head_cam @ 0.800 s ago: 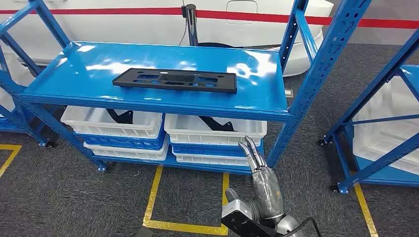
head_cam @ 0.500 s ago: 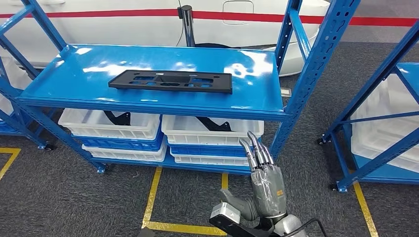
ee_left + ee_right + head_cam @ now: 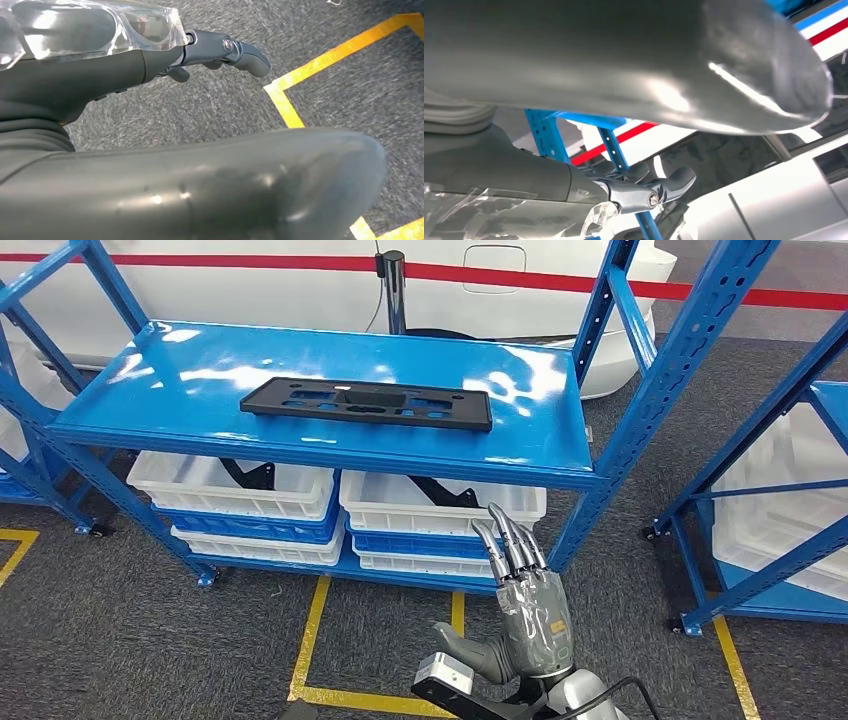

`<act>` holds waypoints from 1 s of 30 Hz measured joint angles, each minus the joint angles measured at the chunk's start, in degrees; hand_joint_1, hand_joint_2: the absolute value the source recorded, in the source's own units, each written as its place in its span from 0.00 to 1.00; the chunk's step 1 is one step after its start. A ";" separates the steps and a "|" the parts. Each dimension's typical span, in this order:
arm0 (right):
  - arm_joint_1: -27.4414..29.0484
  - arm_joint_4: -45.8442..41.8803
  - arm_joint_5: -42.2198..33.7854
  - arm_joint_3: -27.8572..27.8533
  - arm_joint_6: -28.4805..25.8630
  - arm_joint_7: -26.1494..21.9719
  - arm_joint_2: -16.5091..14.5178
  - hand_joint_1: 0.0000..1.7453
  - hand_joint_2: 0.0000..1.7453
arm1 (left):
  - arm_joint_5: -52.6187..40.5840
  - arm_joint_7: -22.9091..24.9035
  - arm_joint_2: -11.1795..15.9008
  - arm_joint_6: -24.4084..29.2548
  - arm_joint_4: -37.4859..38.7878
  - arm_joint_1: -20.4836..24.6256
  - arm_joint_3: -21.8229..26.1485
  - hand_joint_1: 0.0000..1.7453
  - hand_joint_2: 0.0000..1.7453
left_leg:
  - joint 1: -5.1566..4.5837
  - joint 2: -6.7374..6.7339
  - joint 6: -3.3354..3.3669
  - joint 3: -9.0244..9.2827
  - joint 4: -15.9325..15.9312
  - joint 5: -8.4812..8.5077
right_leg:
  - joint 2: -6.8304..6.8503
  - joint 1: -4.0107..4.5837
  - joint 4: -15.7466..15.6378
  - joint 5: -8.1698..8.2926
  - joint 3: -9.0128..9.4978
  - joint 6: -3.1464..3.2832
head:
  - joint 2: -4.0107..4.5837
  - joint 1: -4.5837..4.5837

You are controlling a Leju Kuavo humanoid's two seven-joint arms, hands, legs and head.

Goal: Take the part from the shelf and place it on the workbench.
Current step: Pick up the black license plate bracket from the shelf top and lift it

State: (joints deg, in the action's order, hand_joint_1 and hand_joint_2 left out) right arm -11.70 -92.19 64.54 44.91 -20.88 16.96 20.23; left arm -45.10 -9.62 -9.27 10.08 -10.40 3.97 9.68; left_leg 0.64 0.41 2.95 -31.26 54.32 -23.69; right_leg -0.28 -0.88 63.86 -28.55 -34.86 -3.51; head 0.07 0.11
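The part (image 3: 366,404), a long flat black plate pierced with cut-outs, is lying lengthwise on the upper deck of the blue shelf (image 3: 200,375), near its front edge. The right robot hand (image 3: 520,610) is hovering below and in front of that deck, fingers extended and apart, gripping nothing. The left robot hand (image 3: 150,115) is hanging over grey carpet with nothing visible in it; whether its fingers are spread or curled cannot be told. The plate is probably stiff, light moulded plastic, smooth-faced; pinching a long edge or hooking a cut-out near mid-length would likely be balancing it best.
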 joint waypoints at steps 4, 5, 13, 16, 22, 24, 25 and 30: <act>-1.61 1.49 -1.05 0.70 -0.68 -1.31 -0.32 0.00 0.00 | 0.56 -0.02 -0.02 0.05 0.00 0.79 -0.69 0.00 0.00 | -0.40 -0.06 -1.06 -0.17 0.13 -0.13 | -0.06 0.44 -8.94 2.86 3.79 1.09 | 0.00 -0.03; -1.93 1.87 -1.20 0.86 -0.80 -1.54 -0.48 0.00 0.00 | 0.78 -0.05 -0.02 0.10 0.00 0.98 -0.85 0.00 0.00 | -0.33 -0.05 -1.34 -0.22 0.11 -0.10 | -0.07 0.45 -8.96 2.99 3.67 1.50 | 0.00 -0.04; -4.53 4.66 -2.00 2.09 -1.07 -2.64 -1.37 0.00 0.00 | 2.11 -0.17 -0.06 0.39 0.00 1.85 -1.34 0.00 0.00 | 0.06 -0.12 -2.71 -9.06 18.05 -7.13 | -0.02 0.31 -9.21 3.23 3.77 3.03 | 0.00 -0.32; -5.33 5.52 -2.24 2.44 -1.05 -2.91 -1.73 0.00 0.00 | 2.49 -0.17 -0.08 0.61 0.00 2.28 -1.53 0.00 0.00 | -0.06 -0.13 -2.11 -3.91 6.41 -1.31 | -0.16 0.42 -9.18 2.92 4.13 2.71 | 0.00 -0.32; -6.34 6.64 -2.75 2.93 -0.98 -3.21 -2.03 0.00 0.00 | 3.27 -0.21 -0.21 1.03 -0.01 2.73 -2.23 0.00 0.00 | -0.33 -0.10 -0.58 -0.94 -0.07 0.53 | -0.07 0.49 -8.60 1.90 4.20 1.08 | 0.00 -0.19; -6.56 6.89 -2.83 3.08 -0.94 -3.23 -2.07 0.00 0.00 | 3.29 -0.24 -0.26 1.08 -0.02 2.82 -2.34 0.00 0.00 | -0.09 -0.13 -0.01 -0.47 -0.35 0.52 | -0.03 0.35 -3.71 -0.68 2.05 0.59 | 0.00 -0.11; -6.61 7.04 -2.91 3.19 -0.90 -3.24 -2.07 0.00 0.00 | 3.28 -0.22 -0.29 1.10 -0.02 2.85 -2.43 0.00 0.00 | -0.10 -0.13 0.18 -0.37 -0.36 0.40 | -0.01 0.33 0.49 -2.50 -0.08 0.41 | 0.00 -0.08; -6.87 7.70 -3.52 3.60 -0.71 -3.26 -2.07 0.00 0.00 | 3.33 -0.06 -0.40 1.10 -0.02 2.86 -2.65 0.00 0.00 | -0.12 0.13 0.21 0.56 -0.28 -0.40 | 0.01 0.23 2.22 0.38 -2.65 0.24 | 0.00 -0.04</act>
State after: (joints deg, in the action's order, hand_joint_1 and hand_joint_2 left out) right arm -18.56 -84.49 61.02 48.51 -21.59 13.70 18.16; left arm -41.76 -9.68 -9.68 11.18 -10.43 6.83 7.03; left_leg 0.52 0.54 3.16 -30.69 54.04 -24.10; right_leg -0.27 -0.65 66.08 -28.17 -37.51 -3.26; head 0.07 0.07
